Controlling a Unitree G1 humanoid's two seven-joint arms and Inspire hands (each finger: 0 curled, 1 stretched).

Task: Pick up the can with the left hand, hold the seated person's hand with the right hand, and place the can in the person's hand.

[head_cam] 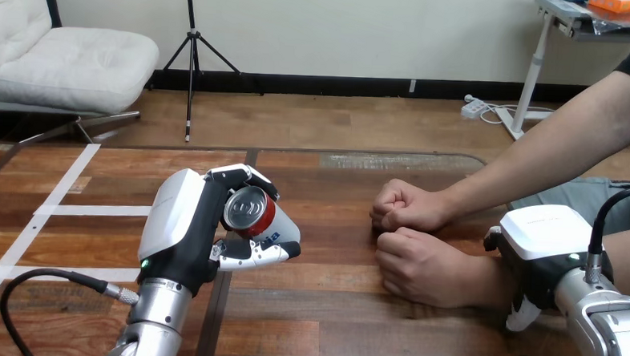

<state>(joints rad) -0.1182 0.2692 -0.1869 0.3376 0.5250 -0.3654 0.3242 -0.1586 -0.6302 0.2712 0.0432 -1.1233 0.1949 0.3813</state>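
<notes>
- Left hand, left of centre over the wooden table: fingers and thumb curled round the can, which is held off the surface and tipped with its silver top toward the camera.
- Can: red and white body with a scrap of blue lettering under the thumb, too little to read.
- The person's far hand and near hand: both fists resting on the table, right of the can and apart from it.
- Right hand: against the near hand's wrist; cannot tell whether it grips.

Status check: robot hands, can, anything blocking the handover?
Left robot hand shut on can. Right robot hand beside person's near wrist; hold unconfirmed. Person's near hand and far hand both fisted on table; no open palm.
</notes>
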